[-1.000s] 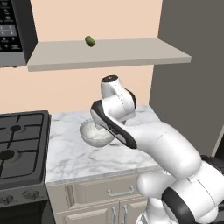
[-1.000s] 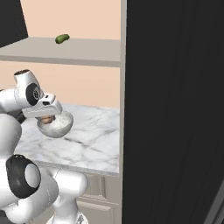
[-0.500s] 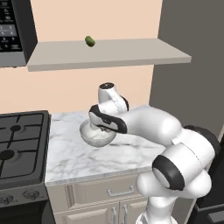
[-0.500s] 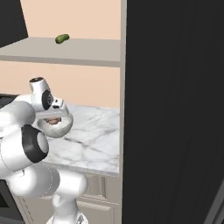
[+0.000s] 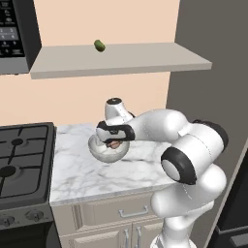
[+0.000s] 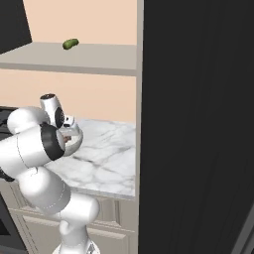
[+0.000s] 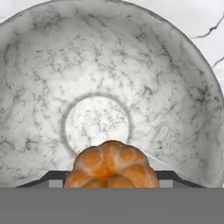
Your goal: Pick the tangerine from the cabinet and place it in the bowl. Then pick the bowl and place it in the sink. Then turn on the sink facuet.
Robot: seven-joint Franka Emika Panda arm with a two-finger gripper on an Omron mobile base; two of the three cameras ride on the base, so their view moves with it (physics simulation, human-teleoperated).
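Hand view, nearest the camera: the tangerine (image 7: pixel 111 165) is sitting between the two dark finger tips of the gripper (image 7: pixel 111 180), whose jaws are standing spread to the fruit's width on either side of it; the fruit is filling the gap, and the jaws appear to be clamping it. Directly beyond the fruit, the bowl (image 7: pixel 39 87) is lying with its mottled interior facing the camera and its flat pale base circle just behind the tangerine.

Left base view: the gripper (image 5: pixel 114 143) is hanging over the bowl (image 5: pixel 101 152), with the tangerine (image 5: pixel 115 144) showing as a small brownish spot at the bowl's mouth. The bowl is resting upright on the marble counter (image 5: pixel 82 174), near the back wall and just right of the stove (image 5: pixel 22 160).

Farther back and higher, the cabinet (image 5: pixel 121 60) is running along the wall, bearing a small green fruit (image 5: pixel 100 46) towards its left. In the right base view the same green fruit (image 6: pixel 70 44) is lying on the cabinet (image 6: pixel 74 62), well above the bowl (image 6: pixel 74 141).
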